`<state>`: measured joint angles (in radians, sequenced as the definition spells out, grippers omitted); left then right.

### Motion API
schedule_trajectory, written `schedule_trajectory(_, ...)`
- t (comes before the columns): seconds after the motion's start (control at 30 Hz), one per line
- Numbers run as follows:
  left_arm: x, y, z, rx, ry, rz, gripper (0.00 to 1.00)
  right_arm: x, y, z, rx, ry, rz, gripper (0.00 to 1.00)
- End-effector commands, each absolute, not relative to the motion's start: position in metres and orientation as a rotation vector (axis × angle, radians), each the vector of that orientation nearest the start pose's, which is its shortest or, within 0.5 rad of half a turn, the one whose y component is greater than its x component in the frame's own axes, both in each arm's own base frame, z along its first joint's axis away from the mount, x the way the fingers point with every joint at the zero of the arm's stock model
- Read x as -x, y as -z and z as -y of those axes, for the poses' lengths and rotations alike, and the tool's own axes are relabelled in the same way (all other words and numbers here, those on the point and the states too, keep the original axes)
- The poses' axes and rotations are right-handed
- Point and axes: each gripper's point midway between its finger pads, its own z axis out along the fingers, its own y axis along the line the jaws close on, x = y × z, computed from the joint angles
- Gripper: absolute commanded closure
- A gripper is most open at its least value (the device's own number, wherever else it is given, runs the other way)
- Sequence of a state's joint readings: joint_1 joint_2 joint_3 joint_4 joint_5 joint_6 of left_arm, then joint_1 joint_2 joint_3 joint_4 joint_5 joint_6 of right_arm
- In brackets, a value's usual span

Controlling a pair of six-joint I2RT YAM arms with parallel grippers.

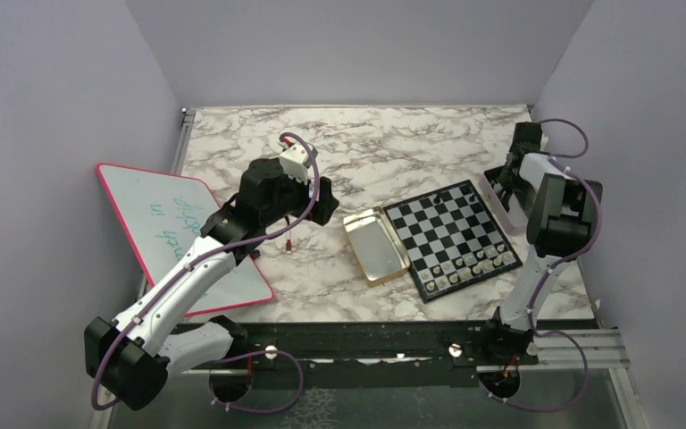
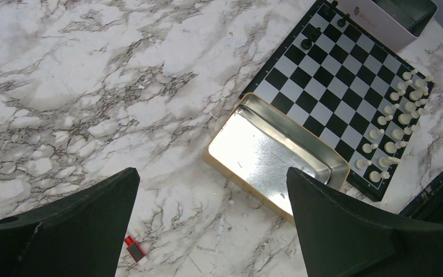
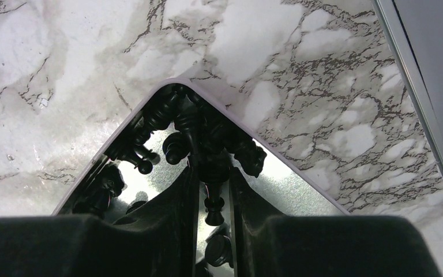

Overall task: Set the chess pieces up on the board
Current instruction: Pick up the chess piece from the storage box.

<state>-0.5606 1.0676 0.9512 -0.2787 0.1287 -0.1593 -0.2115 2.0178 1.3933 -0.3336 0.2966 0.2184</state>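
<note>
A small square black-and-pale-grey chessboard (image 1: 447, 228) lies on a white marble-patterned table (image 1: 393, 147). Two rows of pale silvery-white chess pieces (image 2: 395, 124) crowd the chessboard's edge nearest the arms. A few black chess pieces (image 2: 307, 41) stand at its far corner. An open gold rectangular tin (image 1: 377, 250) lies against the chessboard's left edge.

Along the chessboard's right edge sits a white tray (image 1: 506, 214) with a small gold logo, too small to read. It holds a heap of loose black chessmen (image 3: 179, 124). The right gripper (image 3: 211, 173) reaches into this tray, its fingers pinched on one black chessman (image 3: 212, 202). The left gripper (image 2: 210, 171) hovers left of the tin, fingers spread wide, holding nothing.

Further left of the chessboard lies a pink-rimmed whiteboard (image 1: 165, 223) with green handwriting, illegible. A small red object (image 2: 132, 249) lies between the whiteboard and the tin.
</note>
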Motion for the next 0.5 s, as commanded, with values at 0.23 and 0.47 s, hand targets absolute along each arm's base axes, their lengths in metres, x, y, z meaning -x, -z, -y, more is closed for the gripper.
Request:
schedule_trajectory(0.23, -0.282, -0.255, 0.211, -0.486, 0.592, -1.909, 0.01, -0.453, -0.067, 0.143, -0.683, 0.358, -2.391, 0.84)
schedule_trajectory(0.47, -0.279, -0.257, 0.218, -0.488, 0.645, -1.906, 0.02, -0.445, -0.092, 0.139, -0.708, 0.343, -2.37, 0.86)
